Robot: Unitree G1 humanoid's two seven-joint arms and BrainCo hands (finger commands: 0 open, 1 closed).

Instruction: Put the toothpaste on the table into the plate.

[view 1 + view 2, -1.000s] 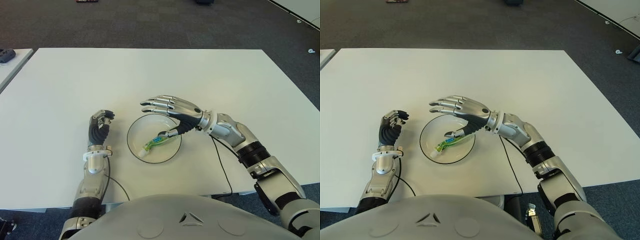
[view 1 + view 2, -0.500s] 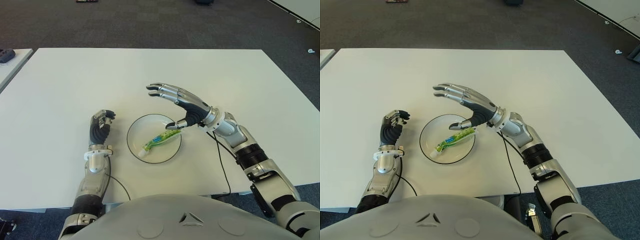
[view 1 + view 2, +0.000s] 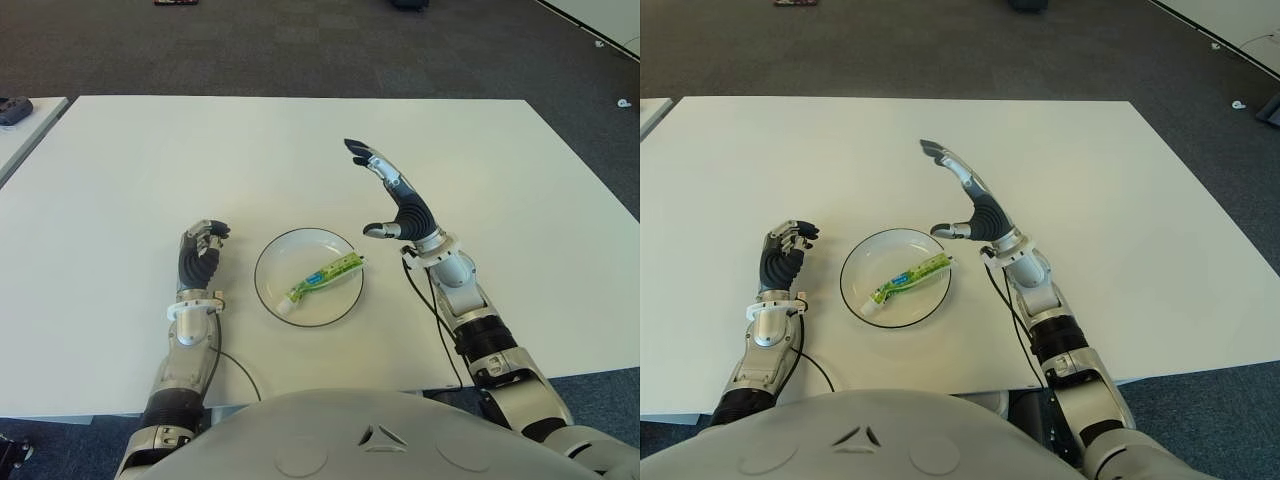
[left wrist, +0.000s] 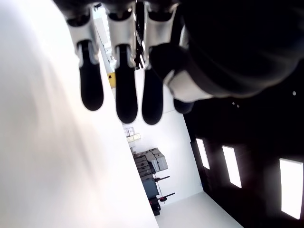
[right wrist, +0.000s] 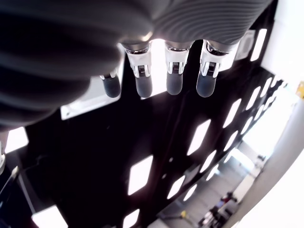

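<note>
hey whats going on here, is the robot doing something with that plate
The toothpaste already lies in the plate on the white table. The right hand is raised beside the plate on its right, fingers spread and holding nothing. The left hand shows to the plate's left, fingers curled and empty.

A thin black cable (image 3: 443, 335) trails over the near edge of the broad white rectangular table (image 3: 300, 150), which stands on dark grey carpet (image 3: 300, 45) beside another white tabletop (image 3: 25, 125).
</note>
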